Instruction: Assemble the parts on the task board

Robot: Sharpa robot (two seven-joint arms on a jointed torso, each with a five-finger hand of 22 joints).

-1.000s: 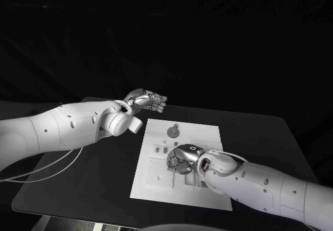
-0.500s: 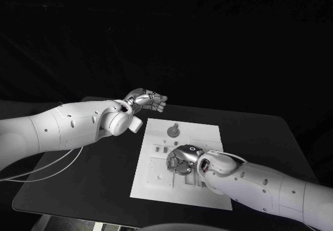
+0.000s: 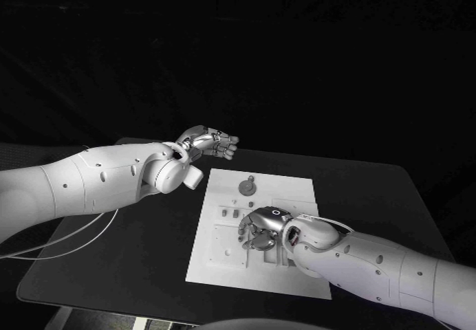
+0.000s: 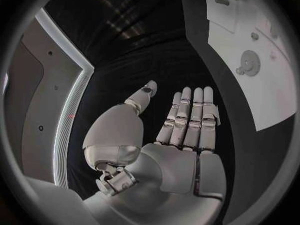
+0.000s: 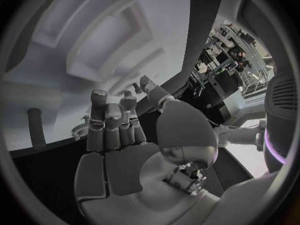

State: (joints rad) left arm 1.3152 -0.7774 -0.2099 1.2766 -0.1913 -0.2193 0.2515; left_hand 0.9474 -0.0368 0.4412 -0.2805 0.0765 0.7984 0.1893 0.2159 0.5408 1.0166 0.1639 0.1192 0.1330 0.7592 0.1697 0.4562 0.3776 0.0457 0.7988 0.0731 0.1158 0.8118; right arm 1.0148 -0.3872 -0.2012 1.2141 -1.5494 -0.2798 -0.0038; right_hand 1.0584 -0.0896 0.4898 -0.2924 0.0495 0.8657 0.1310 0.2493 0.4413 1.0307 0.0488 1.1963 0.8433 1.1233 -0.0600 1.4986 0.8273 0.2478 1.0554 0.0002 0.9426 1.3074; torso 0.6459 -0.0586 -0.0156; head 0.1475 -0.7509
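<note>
A black table (image 3: 119,261) fills the lower part of the head view, its far edge running from behind the left arm across to the right corner, with darkness beyond it. A white cable (image 3: 60,240) loops over the table's left side, under the left arm. The left hand (image 3: 208,143) hangs above the table's far left edge, just beyond the far left corner of the task board (image 3: 287,189); the left wrist view shows its fingers (image 4: 190,117) straight and side by side, thumb apart, with nothing in them. The white task board lies in the middle of the table, long side running near to far, with bare black surface on its left and a narrower strip on its right out to the table's right edge. A round grey part (image 3: 248,186) lies on the board's far half. The right hand (image 3: 262,229) is down on the board's middle, fingers curled toward small pieces there; whether it holds one I cannot tell.
</note>
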